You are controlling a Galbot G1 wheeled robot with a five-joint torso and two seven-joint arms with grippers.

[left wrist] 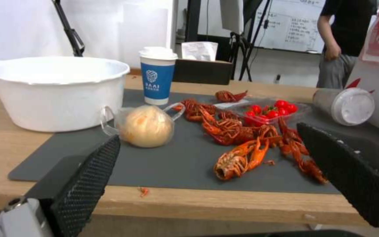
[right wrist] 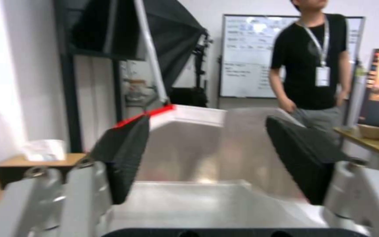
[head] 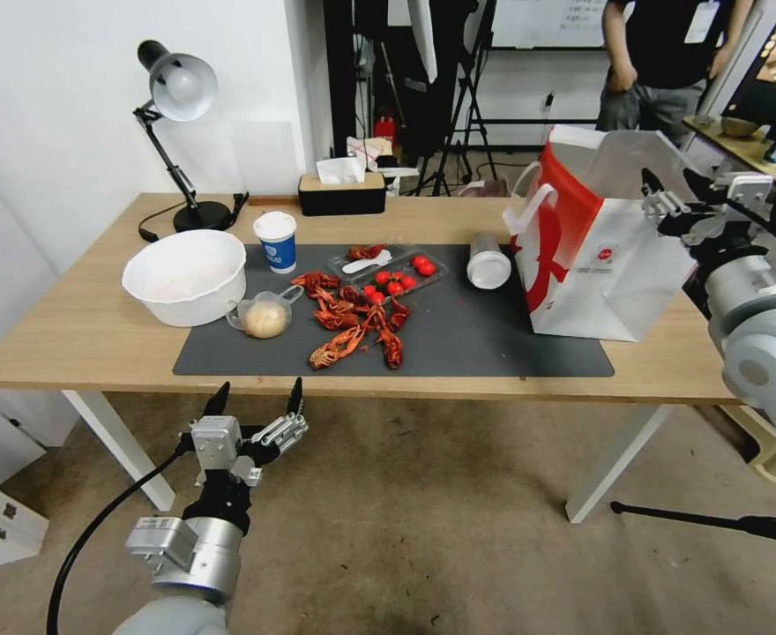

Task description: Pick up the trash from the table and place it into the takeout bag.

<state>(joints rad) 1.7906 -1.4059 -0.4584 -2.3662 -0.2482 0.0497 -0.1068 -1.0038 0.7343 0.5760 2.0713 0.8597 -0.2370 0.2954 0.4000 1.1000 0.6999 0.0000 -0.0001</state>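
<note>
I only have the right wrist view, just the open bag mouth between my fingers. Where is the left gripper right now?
Observer: The left gripper hangs open and empty in front of the table's near edge, higher than the tabletop.
Operator: What is closest to the bag?
Observer: The clear white-lidded cup lies on its side on the dark mat, just to the robot's left of the takeout bag.
Operator: And what is nearest the left gripper?
Observer: The small handled cup with the beige ball, standing on the mat beside the white bowl.
</note>
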